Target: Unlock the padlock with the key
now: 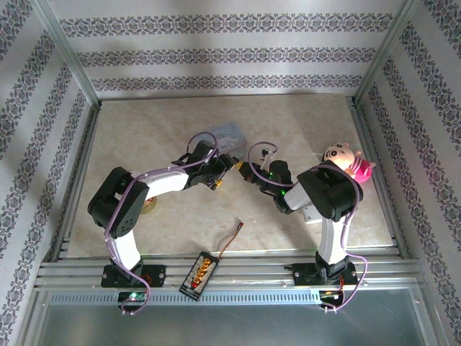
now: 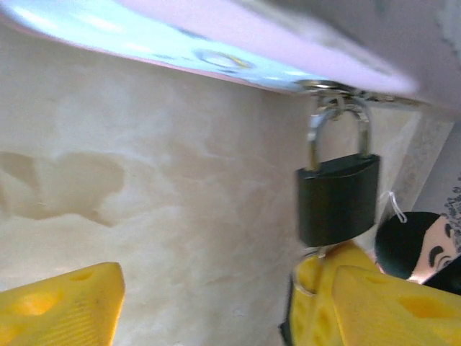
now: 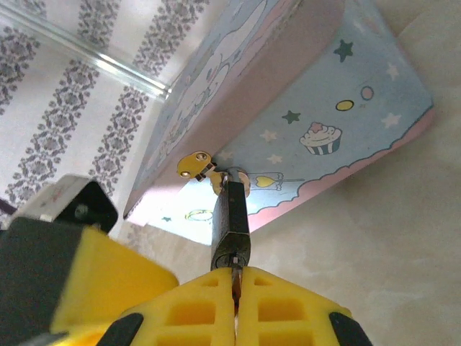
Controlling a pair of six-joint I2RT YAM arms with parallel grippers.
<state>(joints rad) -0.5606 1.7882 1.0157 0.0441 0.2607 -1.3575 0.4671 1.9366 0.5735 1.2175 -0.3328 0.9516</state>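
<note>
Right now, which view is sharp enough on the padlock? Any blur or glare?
Left wrist: padlock body sharp, shackle glints, tin above smeared out of focus, left gripper's fingers soft. Right wrist: padlock edge-on and crisp, tin print crisp, key a dark sliver between the right gripper's fingers. Top external: washed out, padlock too small to judge.

We see the right tool pinched closed on the key, whose tip sits in the base of the padlock. The padlock hangs from the yellow clasp of the tilted tin, above the tabletop.
</note>
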